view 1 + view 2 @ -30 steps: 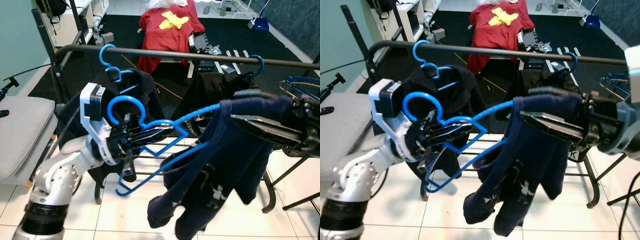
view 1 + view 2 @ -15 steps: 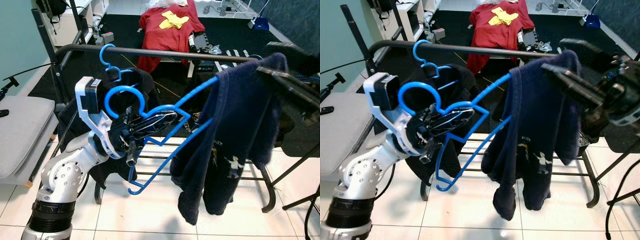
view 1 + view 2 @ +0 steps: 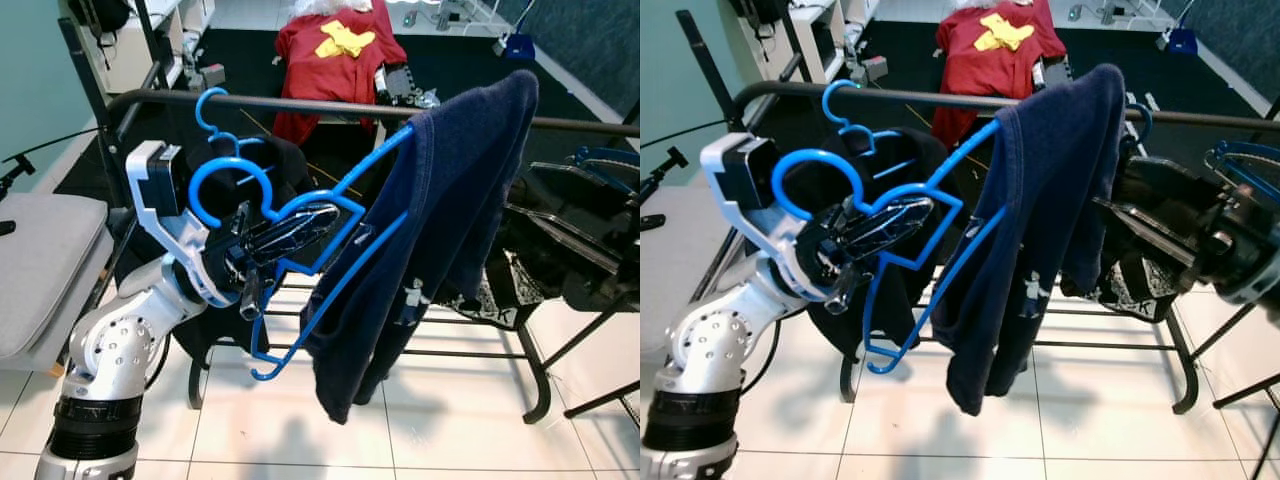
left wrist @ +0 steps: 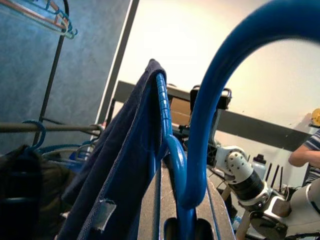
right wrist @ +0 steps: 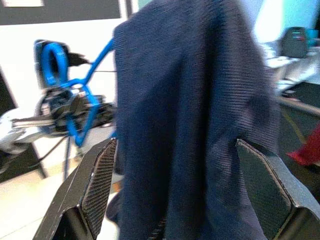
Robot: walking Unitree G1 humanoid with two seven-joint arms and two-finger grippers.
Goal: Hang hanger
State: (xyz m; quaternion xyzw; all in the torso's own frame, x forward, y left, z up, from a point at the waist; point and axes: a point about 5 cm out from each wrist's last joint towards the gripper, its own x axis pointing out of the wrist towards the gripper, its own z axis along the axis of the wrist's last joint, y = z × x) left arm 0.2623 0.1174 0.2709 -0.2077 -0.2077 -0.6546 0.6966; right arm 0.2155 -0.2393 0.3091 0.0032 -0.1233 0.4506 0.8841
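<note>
My left arm is bent upward at the elbow, and my left gripper (image 3: pixel 290 228) is clamped tight. My right gripper (image 3: pixel 1150 235) reaches in from the right, fingers (image 5: pixel 97 182) spread wide, apparently gripping nothing.

The two head cameras looked forward and down from just above the rail (image 3: pixel 300 103), taking in the same rack, floor and both arms, the right eye set slightly to the right. The left wrist camera looked up along its fingers, very close to the hanger (image 4: pixel 200 125), toward the wall beyond. The right wrist camera faced the shirt (image 5: pixel 190 110) at close range, and past it saw the same hanger and the left gripper (image 5: pixel 55 107).
</note>
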